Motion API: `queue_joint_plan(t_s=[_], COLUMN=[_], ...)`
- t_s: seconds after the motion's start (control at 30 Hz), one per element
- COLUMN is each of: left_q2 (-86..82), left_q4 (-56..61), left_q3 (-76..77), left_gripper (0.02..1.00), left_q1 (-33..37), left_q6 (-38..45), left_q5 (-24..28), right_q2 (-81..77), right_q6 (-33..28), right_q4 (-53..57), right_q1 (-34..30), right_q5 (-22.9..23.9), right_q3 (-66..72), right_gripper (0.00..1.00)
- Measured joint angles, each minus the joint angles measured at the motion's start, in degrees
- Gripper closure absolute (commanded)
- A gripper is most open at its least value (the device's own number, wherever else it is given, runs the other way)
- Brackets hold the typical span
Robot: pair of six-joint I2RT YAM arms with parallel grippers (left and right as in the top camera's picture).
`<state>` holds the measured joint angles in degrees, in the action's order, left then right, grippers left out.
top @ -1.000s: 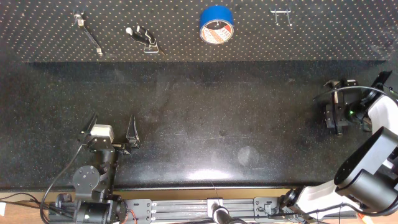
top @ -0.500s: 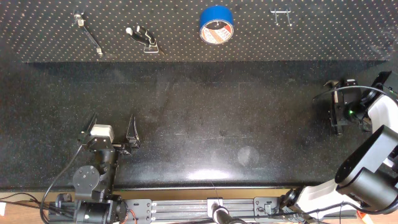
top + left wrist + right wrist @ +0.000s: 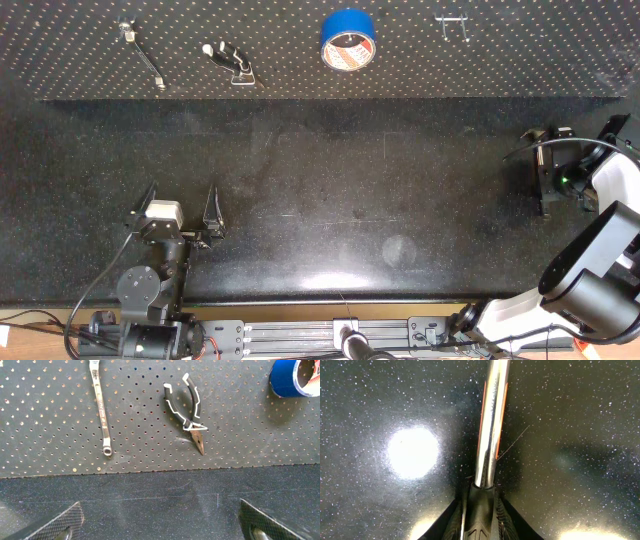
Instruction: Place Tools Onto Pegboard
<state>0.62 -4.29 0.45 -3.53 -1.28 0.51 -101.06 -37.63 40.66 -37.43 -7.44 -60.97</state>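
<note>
On the pegboard [image 3: 520,50] at the back hang a wrench [image 3: 145,58], black-handled pliers [image 3: 230,63] and a blue tape roll [image 3: 348,40]. The left wrist view looks at the wrench [image 3: 101,407], the pliers [image 3: 187,407] and the tape [image 3: 292,377]. My left gripper [image 3: 180,208] stands open and empty near the front left, its fingers [image 3: 55,522] wide apart. At the table's far right my right gripper [image 3: 545,185] points down at the tabletop. It [image 3: 481,505] is shut on the black handle of a chrome-shafted tool [image 3: 490,425], which looks like a hammer.
An empty wire hook [image 3: 452,25] sits on the pegboard right of the tape. The black speckled tabletop [image 3: 350,200] stretches between the two arms. Cables loop around the right arm near the table's right edge.
In the top view the right gripper's fingers have drawn together around the tool at the far right. The left arm has not moved.
</note>
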Motion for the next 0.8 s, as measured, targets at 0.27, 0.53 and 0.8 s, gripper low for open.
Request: queue_joint_plan(t_s=[0.27,0.53,0.8], left_q2=[0.0,0.0,0.0], left_q4=[0.0,0.0,0.0], left_q3=[0.0,0.0,0.0], left_gripper=[0.025,0.023,0.023], left_q1=[0.0,0.0,0.0], left_q6=[0.0,0.0,0.0], left_q5=[0.0,0.0,0.0], right_q2=[0.0,0.0,0.0], right_q6=[-0.02,-0.02,0.0], right_q4=[0.0,0.0,0.04], right_q1=[0.0,0.0,0.0], right_q5=[0.02,0.0,-0.02], right_q3=[0.0,0.0,-0.04], right_gripper=[0.812,0.851,0.871])
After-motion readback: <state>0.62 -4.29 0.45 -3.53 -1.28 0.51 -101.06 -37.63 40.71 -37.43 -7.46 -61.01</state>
